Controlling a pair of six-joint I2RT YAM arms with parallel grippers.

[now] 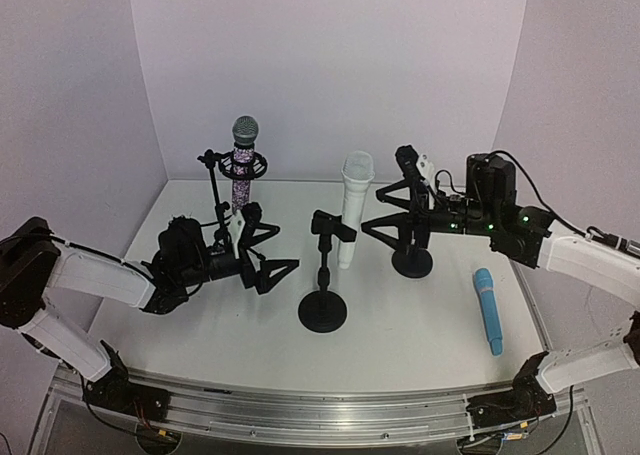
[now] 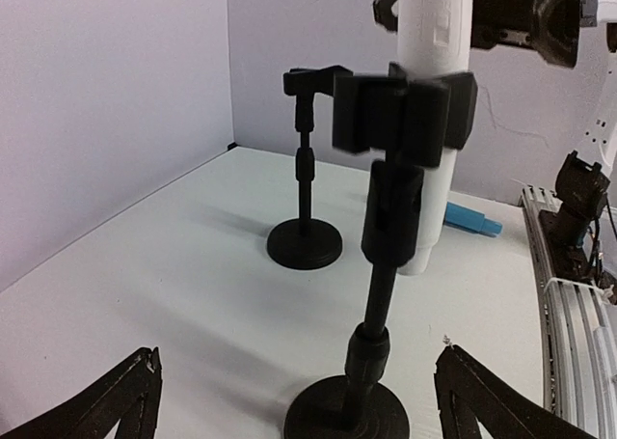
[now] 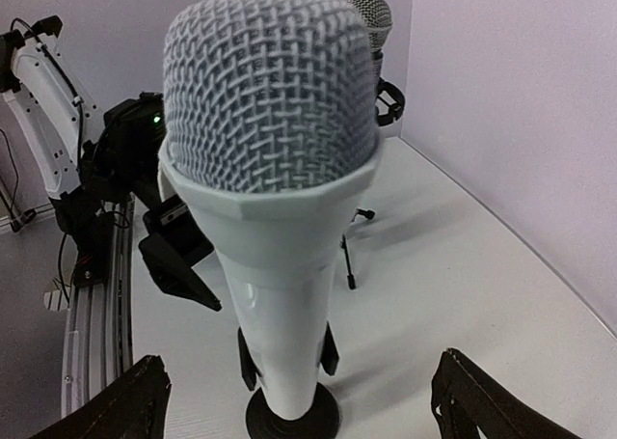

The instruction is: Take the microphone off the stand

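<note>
The white microphone stands upright in the black clip of the middle stand. In the right wrist view the white microphone fills the centre, with the clip's prongs hugging its lower body above the round base. My right gripper is open just right of the microphone, its fingers wide on either side without touching. My left gripper is open to the left of the stand. In the left wrist view the stand's pole rises between the spread fingertips, apart from both.
A second black stand with no microphone in it stands under my right arm. A sparkly microphone sits on a tripod stand at the back left. A blue microphone lies flat on the table at the right.
</note>
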